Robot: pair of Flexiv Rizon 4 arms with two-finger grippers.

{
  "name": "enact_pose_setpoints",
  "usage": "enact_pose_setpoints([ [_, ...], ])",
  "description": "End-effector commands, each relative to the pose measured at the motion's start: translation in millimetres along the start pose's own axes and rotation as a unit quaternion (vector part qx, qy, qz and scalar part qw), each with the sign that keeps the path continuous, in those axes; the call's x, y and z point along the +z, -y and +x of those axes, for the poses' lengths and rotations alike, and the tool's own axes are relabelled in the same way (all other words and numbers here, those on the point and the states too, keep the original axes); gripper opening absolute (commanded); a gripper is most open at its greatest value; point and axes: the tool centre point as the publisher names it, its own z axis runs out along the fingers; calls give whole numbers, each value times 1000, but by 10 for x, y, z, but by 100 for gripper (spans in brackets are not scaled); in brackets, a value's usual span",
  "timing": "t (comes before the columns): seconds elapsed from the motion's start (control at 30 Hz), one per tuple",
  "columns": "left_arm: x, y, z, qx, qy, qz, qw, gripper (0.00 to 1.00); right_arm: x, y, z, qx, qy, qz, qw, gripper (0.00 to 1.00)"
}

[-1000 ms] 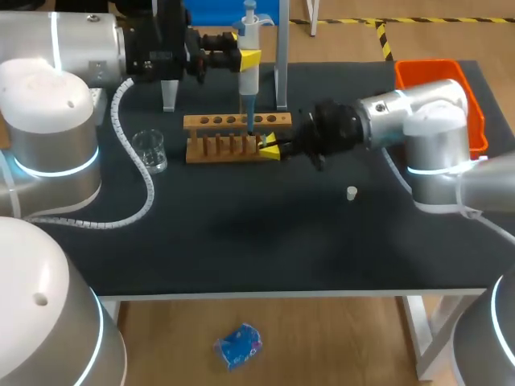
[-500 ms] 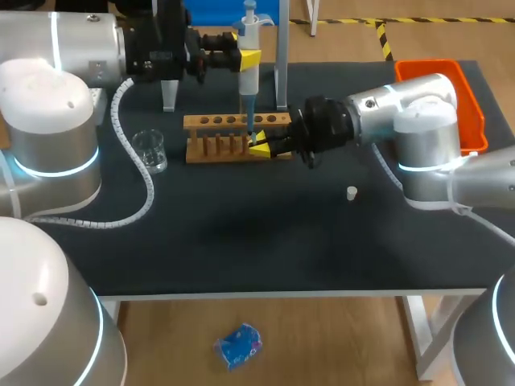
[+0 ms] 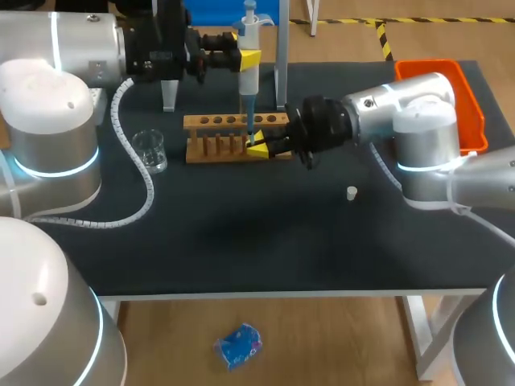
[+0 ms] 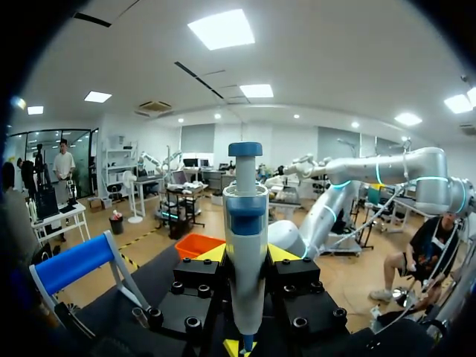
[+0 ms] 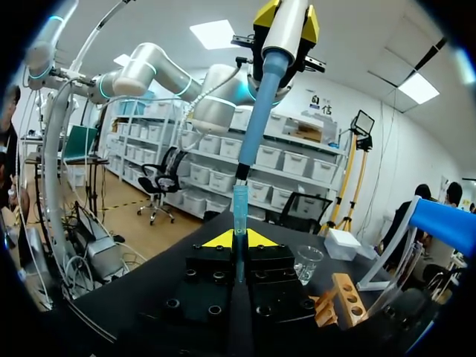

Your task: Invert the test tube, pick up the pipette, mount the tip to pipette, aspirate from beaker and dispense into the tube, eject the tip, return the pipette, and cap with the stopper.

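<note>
Wooden rack (image 3: 217, 122) on table's (image 3: 241, 241) far half; pipette (image 3: 249, 76) over pipette tip (image 5: 239, 204)

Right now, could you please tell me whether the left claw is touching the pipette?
Touching. In the left wrist view the left claw presses its yellow tips against the pipette from both sides.

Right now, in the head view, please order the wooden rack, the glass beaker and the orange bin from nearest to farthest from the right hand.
1. Wooden rack: directly beside the right hand.
2. Glass beaker: past the rack's left end.
3. Orange bin: at the table's far right corner.
</note>
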Motion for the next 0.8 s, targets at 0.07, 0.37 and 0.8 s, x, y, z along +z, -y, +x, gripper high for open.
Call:
enact_pose_setpoints([
  [0.07,-19,8,-1,0,-2,-2,1000,0,-5,-27,8,-1,0,1,1000,0],
  [0.37,-19,8,-1,0,-2,-2,1000,0,35,-41,5,5,0,-2,1000,0],
  [0.8,-19,8,-1,0,-2,-2,1000,0,11,-89,7,27,6,-25,999,0],
])
